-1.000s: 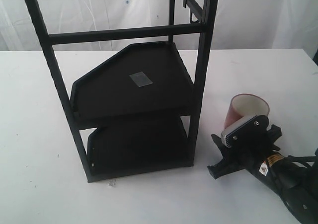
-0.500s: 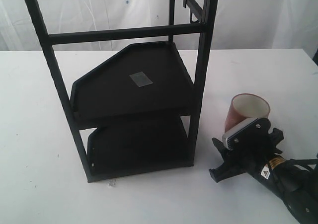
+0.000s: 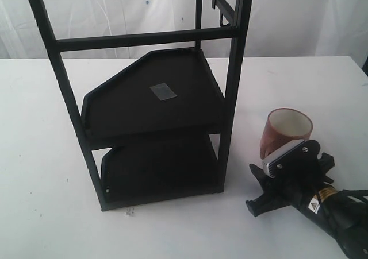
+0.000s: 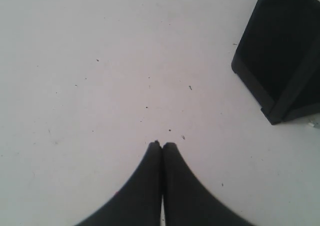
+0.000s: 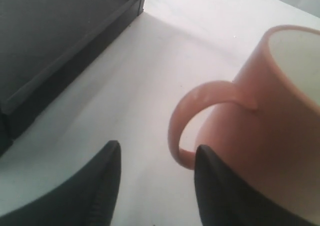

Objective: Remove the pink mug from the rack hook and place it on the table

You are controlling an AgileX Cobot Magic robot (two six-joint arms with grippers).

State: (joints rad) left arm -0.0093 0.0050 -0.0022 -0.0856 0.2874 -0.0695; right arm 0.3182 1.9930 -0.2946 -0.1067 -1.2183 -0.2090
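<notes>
The pink mug stands upright on the white table, right of the black rack, its white inside showing. In the right wrist view the mug fills the frame's side with its handle turned toward the rack. My right gripper is open, its fingers apart with bare table between them, just in front of the mug; one finger overlaps the mug's wall in the picture. My left gripper hovers over bare table with its fingers pressed together, holding nothing. It is out of the exterior view.
The rack's lower tray corner lies beyond the left gripper. A hook bar runs along the rack's top right. The right arm lies low at the table's front right.
My right gripper has drawn back from the mug toward the front right. The mug now stands free on the table and has not shifted.
</notes>
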